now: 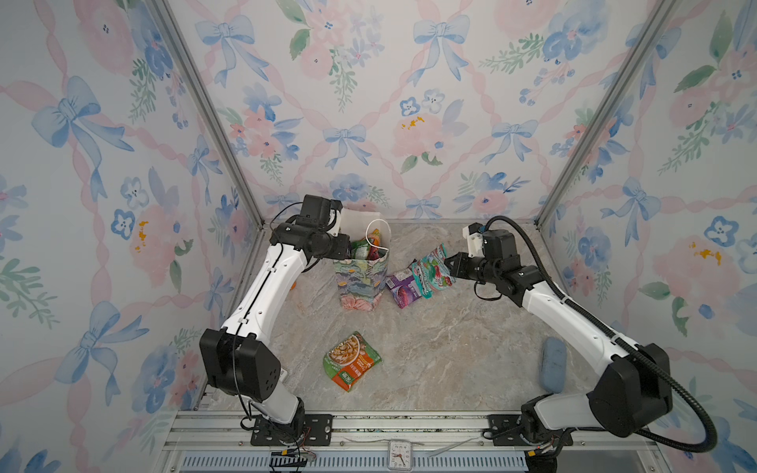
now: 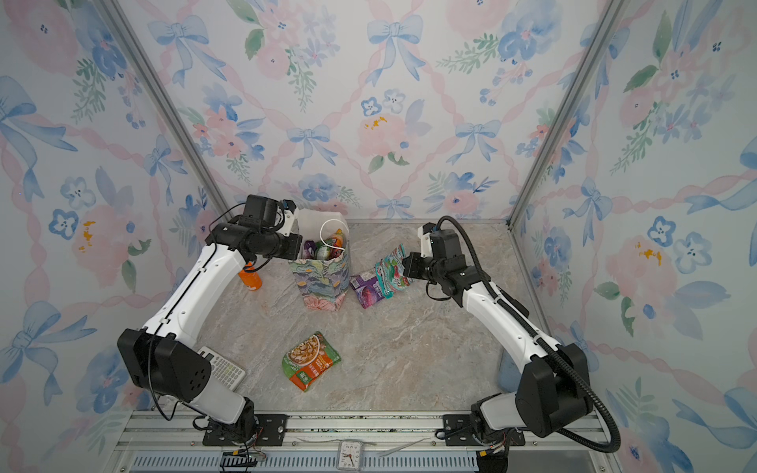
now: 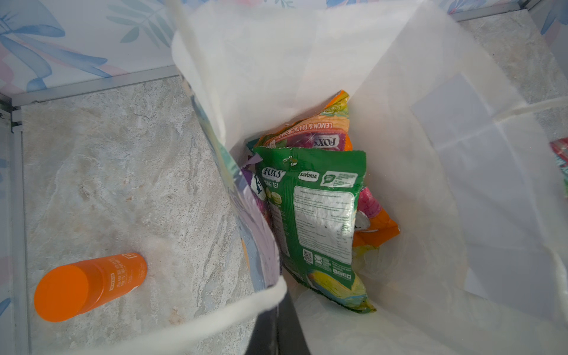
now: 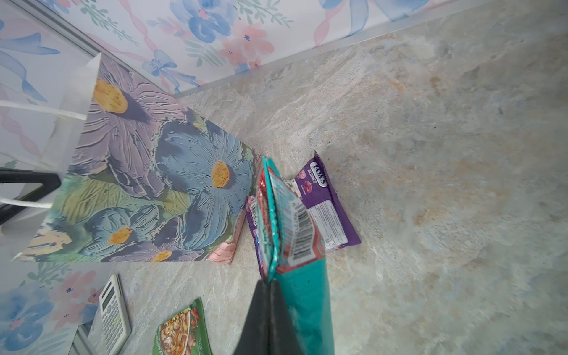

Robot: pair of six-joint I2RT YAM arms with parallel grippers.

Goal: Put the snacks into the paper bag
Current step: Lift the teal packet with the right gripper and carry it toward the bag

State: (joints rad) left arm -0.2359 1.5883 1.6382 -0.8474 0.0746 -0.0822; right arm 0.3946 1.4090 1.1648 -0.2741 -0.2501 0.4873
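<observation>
The paper bag (image 1: pixel 360 282) (image 2: pixel 323 286) stands upright at the back, floral outside (image 4: pixel 153 172) and white inside (image 3: pixel 430 153). My left gripper (image 1: pixel 348 254) (image 3: pixel 278 322) is shut on its left rim, beside a white cord handle. Inside lie snacks: a green packet (image 3: pixel 316 221) and an orange-pink one (image 3: pixel 322 132). My right gripper (image 1: pixel 449 263) (image 4: pixel 270 295) is shut on a teal packet (image 1: pixel 432 272) (image 4: pixel 304 301), held right of the bag over a purple packet (image 1: pixel 403 288) (image 4: pixel 325 209) lying on the table. A green-orange noodle packet (image 1: pixel 352 360) (image 2: pixel 311 360) lies near the front.
An orange bottle (image 2: pixel 250 278) (image 3: pixel 89 285) lies left of the bag, under my left arm. A calculator (image 2: pixel 225 368) (image 4: pixel 112 313) sits front left. A blue oblong case (image 1: pixel 553 364) rests front right by my right arm. A small clock (image 1: pixel 397 454) lies on the front rail.
</observation>
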